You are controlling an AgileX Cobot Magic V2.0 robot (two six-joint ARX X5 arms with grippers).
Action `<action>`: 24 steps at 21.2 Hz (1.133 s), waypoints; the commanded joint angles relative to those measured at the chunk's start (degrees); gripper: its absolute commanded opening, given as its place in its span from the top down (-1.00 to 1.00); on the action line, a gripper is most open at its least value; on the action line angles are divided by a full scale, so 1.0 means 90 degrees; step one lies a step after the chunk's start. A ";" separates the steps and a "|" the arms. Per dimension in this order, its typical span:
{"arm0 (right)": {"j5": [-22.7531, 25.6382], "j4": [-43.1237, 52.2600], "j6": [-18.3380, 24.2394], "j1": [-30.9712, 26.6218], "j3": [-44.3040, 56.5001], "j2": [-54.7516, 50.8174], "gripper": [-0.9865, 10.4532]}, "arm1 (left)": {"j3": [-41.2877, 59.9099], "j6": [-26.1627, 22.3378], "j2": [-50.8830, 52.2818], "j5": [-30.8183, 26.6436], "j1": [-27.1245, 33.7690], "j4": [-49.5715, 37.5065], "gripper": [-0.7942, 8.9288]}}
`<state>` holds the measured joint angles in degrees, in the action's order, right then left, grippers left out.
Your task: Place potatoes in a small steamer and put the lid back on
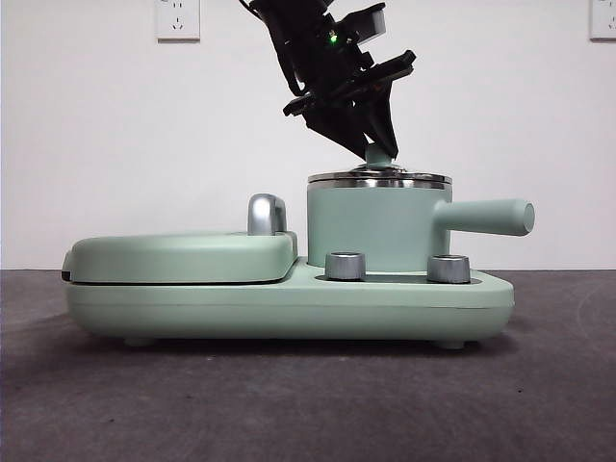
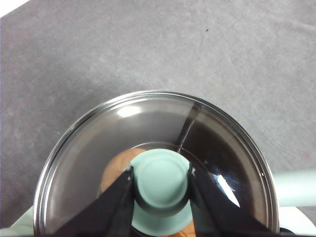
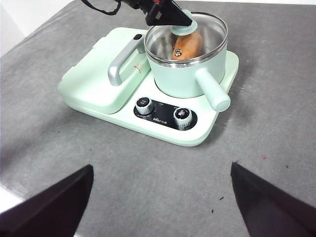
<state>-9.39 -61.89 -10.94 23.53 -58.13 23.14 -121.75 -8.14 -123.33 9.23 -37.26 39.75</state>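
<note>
The potato (image 3: 187, 46) lies inside the steamer (image 1: 377, 227), seen through the glass lid (image 2: 98, 148) that sits on the pot's chrome rim. The left gripper (image 1: 377, 146) comes down from above with its jaws closed on the lid's green knob (image 2: 162, 181). The right gripper (image 3: 160, 197) hangs well apart over the grey table (image 3: 276, 138), jaws spread wide and holding nothing.

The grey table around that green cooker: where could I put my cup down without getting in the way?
Bare grey table stretches between the cooker base and the right gripper, and also beyond the steamer's handle. It is crowded at the steamer: the left gripper grips the lid's knob there, the potato beneath.
</note>
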 commanded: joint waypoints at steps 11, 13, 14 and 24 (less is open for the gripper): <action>0.0046 0.0068 -0.0078 0.0032 -0.0041 0.0022 0.05 | -0.0182 0.0639 -0.0287 0.0029 -0.0056 0.0274 -0.08; 0.0049 0.0066 -0.0078 0.0032 -0.0041 0.0022 0.05 | -0.0182 0.0845 -0.0211 0.0029 -0.0015 0.0330 -0.15; 0.0051 0.0063 -0.0078 0.0032 -0.0041 0.0022 0.05 | -0.0182 0.0867 -0.0126 0.0029 0.0007 0.0403 -0.15; 0.0211 0.0066 -0.0068 0.0032 -0.0041 0.0022 0.05 | -0.0182 0.1200 0.1863 0.0029 0.0381 0.2523 -0.13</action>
<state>-7.53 -61.89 -10.96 23.53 -58.13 23.14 -121.93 1.37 -105.23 9.30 -33.50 62.65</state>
